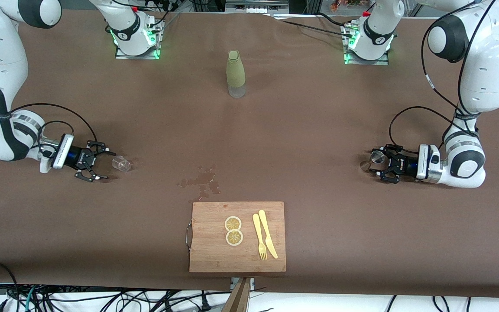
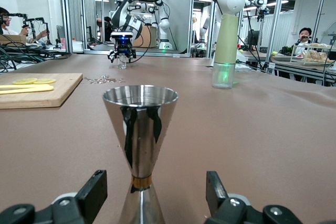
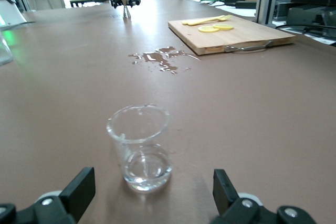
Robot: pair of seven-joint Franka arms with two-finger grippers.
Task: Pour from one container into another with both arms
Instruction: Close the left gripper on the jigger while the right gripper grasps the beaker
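Surface (image 1: 301, 130): brown cloth.
On it: bottle (image 1: 235, 73), glass (image 1: 122, 164), metal jigger (image 1: 373, 160), cutting board (image 1: 237, 236), spill (image 1: 202, 178).

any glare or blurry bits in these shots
Front view: even light, green glow at both arm bases, soft shadows. Left wrist view: the steel jigger mirrors dark streaks, and the left gripper fingers are soft at the frame edge. Right wrist view: the small glass and spill show highlights; the background is overexposed.

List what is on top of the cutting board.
On the cutting board: two lemon slices, a yellow fork and knife. Whatever is beneath the board is hidden.
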